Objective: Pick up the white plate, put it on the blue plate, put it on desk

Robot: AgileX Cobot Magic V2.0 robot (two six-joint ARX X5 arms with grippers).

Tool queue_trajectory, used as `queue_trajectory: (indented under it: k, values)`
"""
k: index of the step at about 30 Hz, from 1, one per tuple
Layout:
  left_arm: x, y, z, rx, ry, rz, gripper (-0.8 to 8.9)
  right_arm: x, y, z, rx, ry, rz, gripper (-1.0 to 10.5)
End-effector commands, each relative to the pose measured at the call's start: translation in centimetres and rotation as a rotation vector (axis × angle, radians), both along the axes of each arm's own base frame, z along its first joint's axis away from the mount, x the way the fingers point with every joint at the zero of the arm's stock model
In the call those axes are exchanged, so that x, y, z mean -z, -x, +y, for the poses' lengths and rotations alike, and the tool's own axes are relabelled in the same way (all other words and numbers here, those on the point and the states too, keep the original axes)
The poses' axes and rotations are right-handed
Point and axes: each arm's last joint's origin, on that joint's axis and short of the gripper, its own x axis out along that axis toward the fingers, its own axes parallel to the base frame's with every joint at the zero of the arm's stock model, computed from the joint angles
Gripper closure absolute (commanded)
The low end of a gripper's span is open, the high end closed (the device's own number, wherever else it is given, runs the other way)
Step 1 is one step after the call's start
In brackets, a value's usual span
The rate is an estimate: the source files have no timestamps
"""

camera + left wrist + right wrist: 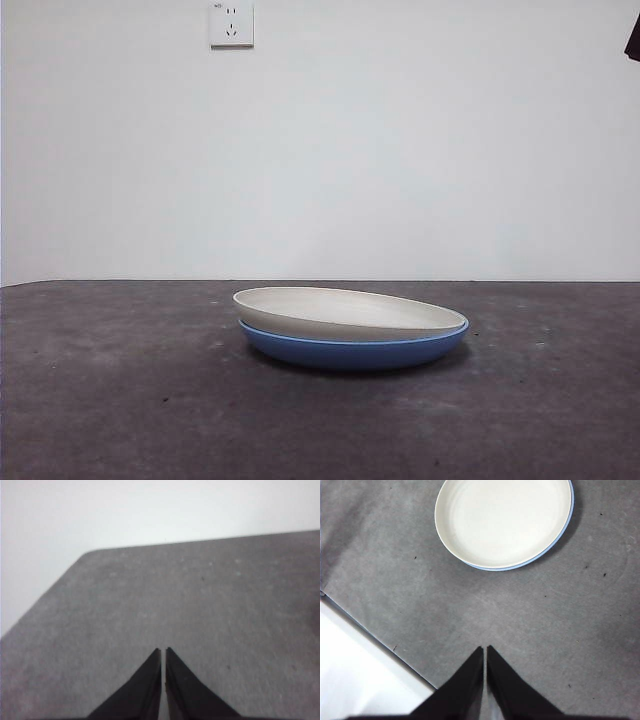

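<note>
The white plate (pixel 345 312) rests inside the blue plate (pixel 355 352) on the desk (pixel 120 400), slightly tilted and shifted toward the left of the front view. From the right wrist camera the white plate (pixel 502 522) covers nearly all of the blue plate (pixel 555 545), which shows only as a thin crescent of rim. My right gripper (pixel 485 650) is shut and empty, hovering high over bare desk (pixel 580 630) well short of the stack. My left gripper (pixel 163 651) is shut with nothing in it, over bare desk (pixel 200 610) with no plate in its view.
A black arm tip (pixel 632 40) shows at the front view's top right corner. A wall socket (pixel 231 24) sits on the white wall behind. The desk's edge (pixel 380 642) runs close beside my right gripper, and a rounded desk corner (pixel 87 555) lies ahead of the left one.
</note>
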Motion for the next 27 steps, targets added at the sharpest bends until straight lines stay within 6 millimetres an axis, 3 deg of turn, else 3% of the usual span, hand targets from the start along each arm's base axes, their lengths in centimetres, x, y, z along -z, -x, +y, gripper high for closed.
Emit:
queue_trajectory:
  k: [1,27]
  values:
    - [1.00,-0.05,0.03,-0.005,0.006,0.049,7.98,-0.42,-0.17,0.14,-0.013,-0.004,-0.021,9.4]
    - [1.01,-0.05,0.02,-0.011,0.044,0.051,7.98,-0.43,-0.19,0.14,-0.013,-0.005,-0.023,9.4]
